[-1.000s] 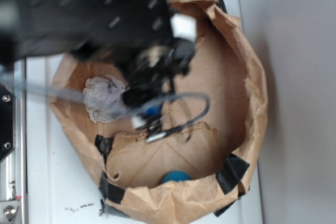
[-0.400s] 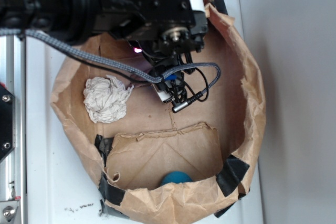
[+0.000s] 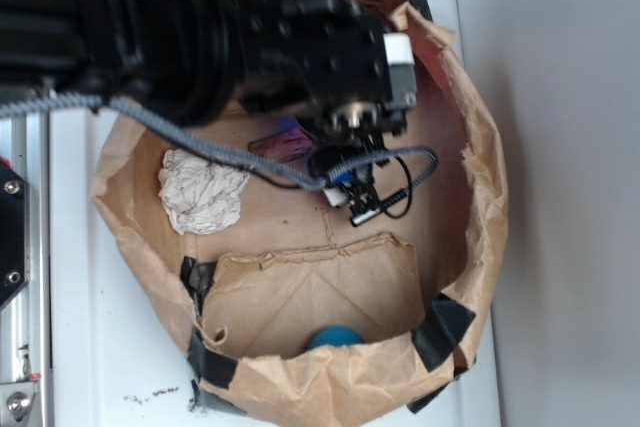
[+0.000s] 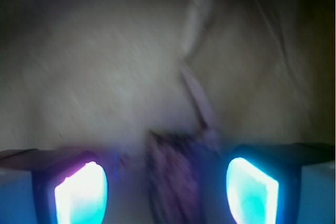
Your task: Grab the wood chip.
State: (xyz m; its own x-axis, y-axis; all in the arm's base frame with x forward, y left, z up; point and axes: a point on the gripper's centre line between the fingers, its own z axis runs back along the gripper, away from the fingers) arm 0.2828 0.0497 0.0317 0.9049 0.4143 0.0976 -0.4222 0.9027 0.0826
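My gripper (image 4: 167,184) hangs wide open over the paper bag's (image 3: 480,197) floor, the wood chip (image 4: 173,182) lying between my glowing fingertips (image 4: 81,192), so I should drop straight, stay centred, and close gently.

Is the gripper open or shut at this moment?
Open. In the wrist view the gripper shows its two lit fingers far apart, with the dark wood chip between them, not yet squeezed.
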